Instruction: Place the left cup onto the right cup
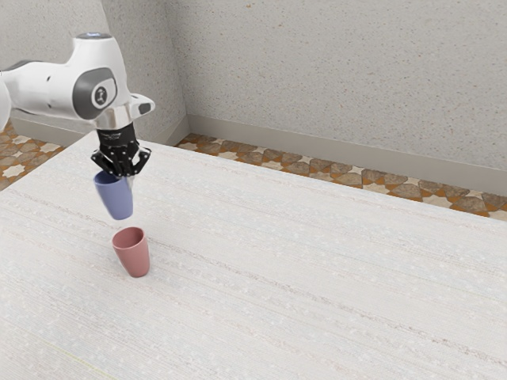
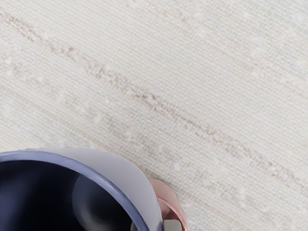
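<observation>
Above the worktop (image 1: 317, 261), near the edge closest to the arm (image 1: 55, 87), the blue cup (image 1: 115, 196) hangs in the air, with the fingers (image 1: 127, 179) closed on its rim from two sides, one inside the mouth and one outside as far as I can tell. The pink cup (image 1: 131, 252) stands upright just below it, and a clear gap separates the two. The blue cup's mouth points up into the hand and its base points down. Its long axis is close to vertical, with the base leaning a little toward the exterior view's right; the pink cup shows a similar lean, so part of that may be the camera's angle. In the wrist view the blue cup (image 2: 72, 192) is just under the hand, and a sliver of the pink cup (image 2: 166, 204) shows past its rim, so I judge the two are not yet centred. The main risk is that the blue base comes down on the pink rim instead of inside it, which could tip the light pink cup or push it across the smooth worktop. A grip on one side of the rim could also let the blue cup swing on contact, and letting go too high could make it bounce out.
</observation>
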You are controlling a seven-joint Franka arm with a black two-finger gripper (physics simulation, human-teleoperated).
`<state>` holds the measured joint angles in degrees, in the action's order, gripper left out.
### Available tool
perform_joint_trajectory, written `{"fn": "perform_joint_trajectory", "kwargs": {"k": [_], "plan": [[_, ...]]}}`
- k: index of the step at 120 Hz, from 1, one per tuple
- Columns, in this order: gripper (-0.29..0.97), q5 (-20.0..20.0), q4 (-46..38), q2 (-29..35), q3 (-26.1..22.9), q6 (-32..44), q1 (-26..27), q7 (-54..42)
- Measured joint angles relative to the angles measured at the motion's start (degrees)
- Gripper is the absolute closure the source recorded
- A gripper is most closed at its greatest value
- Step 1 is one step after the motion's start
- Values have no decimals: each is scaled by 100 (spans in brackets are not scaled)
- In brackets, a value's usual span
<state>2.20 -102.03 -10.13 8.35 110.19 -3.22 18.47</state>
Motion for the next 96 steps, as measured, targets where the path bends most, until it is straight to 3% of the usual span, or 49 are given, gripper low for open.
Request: {"fn": "perform_joint_trajectory", "kwargs": {"k": [96], "plan": [[78, 102, -445, 297, -246, -127, 122, 783]]}}
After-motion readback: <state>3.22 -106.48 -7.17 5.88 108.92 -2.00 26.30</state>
